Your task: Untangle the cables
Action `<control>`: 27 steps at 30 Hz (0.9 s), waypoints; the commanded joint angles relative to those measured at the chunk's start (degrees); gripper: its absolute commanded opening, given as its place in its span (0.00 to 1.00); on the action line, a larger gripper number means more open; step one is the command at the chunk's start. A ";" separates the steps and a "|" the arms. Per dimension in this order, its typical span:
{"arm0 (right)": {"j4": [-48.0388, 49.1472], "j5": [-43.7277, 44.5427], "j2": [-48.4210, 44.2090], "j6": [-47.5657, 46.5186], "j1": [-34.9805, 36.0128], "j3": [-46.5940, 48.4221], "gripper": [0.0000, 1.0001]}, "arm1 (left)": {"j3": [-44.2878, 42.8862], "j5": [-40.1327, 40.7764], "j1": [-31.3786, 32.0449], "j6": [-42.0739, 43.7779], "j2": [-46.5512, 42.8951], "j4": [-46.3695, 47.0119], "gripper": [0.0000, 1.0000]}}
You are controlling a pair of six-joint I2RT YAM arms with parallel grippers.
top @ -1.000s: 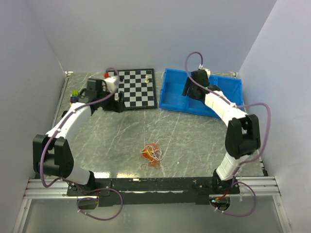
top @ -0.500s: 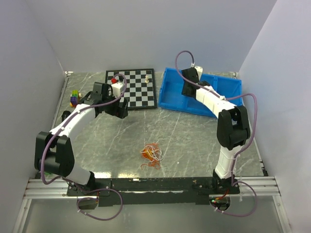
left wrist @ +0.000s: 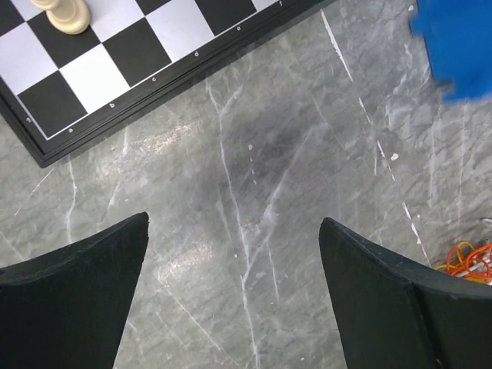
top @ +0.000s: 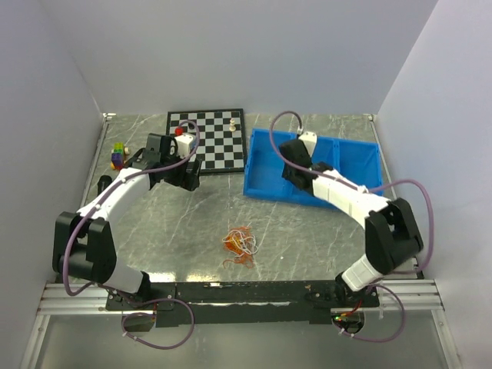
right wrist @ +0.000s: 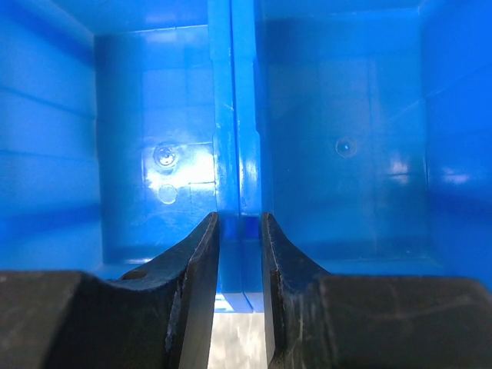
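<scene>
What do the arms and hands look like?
Both alike: the left arm and right arm have white link shells, chunky black joints and a looping pale-purple cord. The left hand and right hand each have two matte black fingers tapering to blunt tips. No markings visible.

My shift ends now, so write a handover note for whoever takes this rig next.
Left gripper: jaws open, empty, over the grey marbled table.
Right gripper: jaws clamped on the blue plastic bin's centre divider.
Tangle of thin orange, red and white cables: heaped on the table between the arms, untouched.
Done: no cable separated.
Left: all the untangling.
</scene>
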State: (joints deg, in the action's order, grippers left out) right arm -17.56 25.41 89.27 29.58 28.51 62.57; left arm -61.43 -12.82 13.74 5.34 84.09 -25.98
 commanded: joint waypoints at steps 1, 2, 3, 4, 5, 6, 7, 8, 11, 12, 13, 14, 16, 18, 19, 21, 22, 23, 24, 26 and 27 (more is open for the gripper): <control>-10.38 1.31 -5.76 6.09 3.47 -7.53 0.01 | 0.34 1.30 0.15 1.07 -4.11 0.31 0.97; -10.56 1.31 -7.26 6.80 4.78 -8.85 0.01 | 0.52 1.39 0.15 1.25 -4.64 0.23 0.97; -11.09 1.75 -9.10 7.50 6.10 -10.26 0.01 | 0.61 1.57 0.15 1.16 -4.82 0.05 0.97; -11.79 2.18 -10.08 8.46 7.25 -11.23 0.00 | 0.61 1.74 0.15 1.16 -5.25 -0.04 0.97; -12.66 2.80 -10.96 9.52 8.65 -12.19 0.00 | 0.61 1.74 0.15 1.07 -5.52 -0.21 0.97; -13.72 3.33 -11.83 10.92 10.06 -12.81 0.00 | 0.70 1.74 0.15 1.07 -5.96 -0.39 0.97; -14.68 3.51 -12.54 12.24 11.46 -13.60 0.00 | 0.70 1.74 0.15 1.07 -6.31 -0.39 0.97; -15.56 3.86 -13.24 13.47 12.96 -14.22 0.00 | 0.87 1.83 0.15 0.98 -6.75 -0.48 0.96; -17.68 4.74 -14.56 16.55 17.26 -15.37 0.01 | 0.79 1.83 0.15 0.72 -7.80 -0.65 0.97; -18.29 4.91 -14.65 17.43 18.32 -15.19 0.01 | 0.78 1.83 0.06 0.72 -8.15 -0.83 0.97; -18.91 5.26 -14.39 18.22 19.55 -14.76 0.01 | 0.78 1.92 0.15 0.55 -8.42 -0.83 0.97; -19.26 5.61 -14.22 18.49 20.69 -14.14 0.01 | 0.87 1.92 0.15 0.54 -8.68 -1.00 0.97; -20.14 6.66 -12.99 18.84 22.72 -12.48 0.01 | 0.87 2.10 0.15 0.63 -8.95 -1.18 0.97; -21.37 7.81 -11.33 19.11 25.18 -10.46 0.01 | 1.05 2.27 0.15 0.54 -9.39 -1.27 0.97; -22.07 8.34 -10.53 19.11 26.41 -9.40 0.01 | 1.14 2.19 0.15 0.54 -9.56 -1.36 0.97; -23.74 9.22 -8.86 19.63 28.69 -7.82 0.01 | 1.40 2.36 0.15 0.72 -10.09 -1.27 0.97; -24.18 9.39 -8.07 19.98 29.75 -7.37 0.01 | 1.49 2.45 0.15 0.81 -10.18 -1.10 0.97; -24.53 9.48 -7.54 20.42 30.80 -7.20 0.01 | 1.57 2.54 0.06 0.90 -10.35 -1.18 0.97; -24.71 9.48 -7.28 21.12 31.68 -7.11 0.01 | 1.66 2.62 0.15 0.90 -10.27 -1.01 0.97; -23.05 8.43 -7.10 20.61 32.74 -7.72 0.01 | 1.75 2.62 0.15 0.81 -10.35 -1.01 0.97; -22.26 8.17 -6.92 20.34 33.10 -7.90 0.01 | 1.66 2.54 0.15 0.81 -10.18 -0.92 0.97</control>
State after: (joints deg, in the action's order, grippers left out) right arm -35.11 41.39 79.92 49.30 58.30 55.99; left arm -60.07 -10.83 13.76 5.41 75.50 -27.40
